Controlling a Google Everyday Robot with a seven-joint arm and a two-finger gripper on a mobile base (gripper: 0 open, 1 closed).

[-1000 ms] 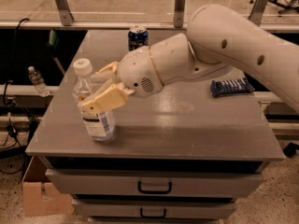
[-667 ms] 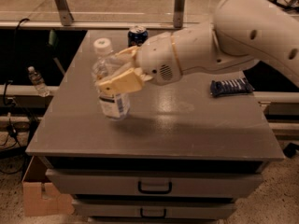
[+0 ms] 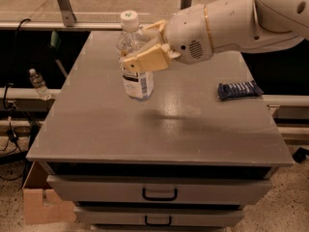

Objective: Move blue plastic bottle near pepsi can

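Observation:
The blue plastic bottle is clear, with a white cap and a white label. It is held upright in the air over the back middle of the grey table. My gripper reaches in from the right and is shut on the bottle's upper body, its tan fingers wrapped around the front. The bottle's base looks slightly above the table top, with a shadow to its lower right. The pepsi can is hidden behind the bottle and gripper.
A flat dark blue snack packet lies near the table's right edge. A tiny clear bottle sits off the table at left. Below the front edge are drawers, and a cardboard box stands on the floor. Metal rail posts stand behind.
My gripper has carried the bottle from the table's front left toward the back middle. The pepsi can, seen earlier at the back, is now covered by the bottle and gripper.

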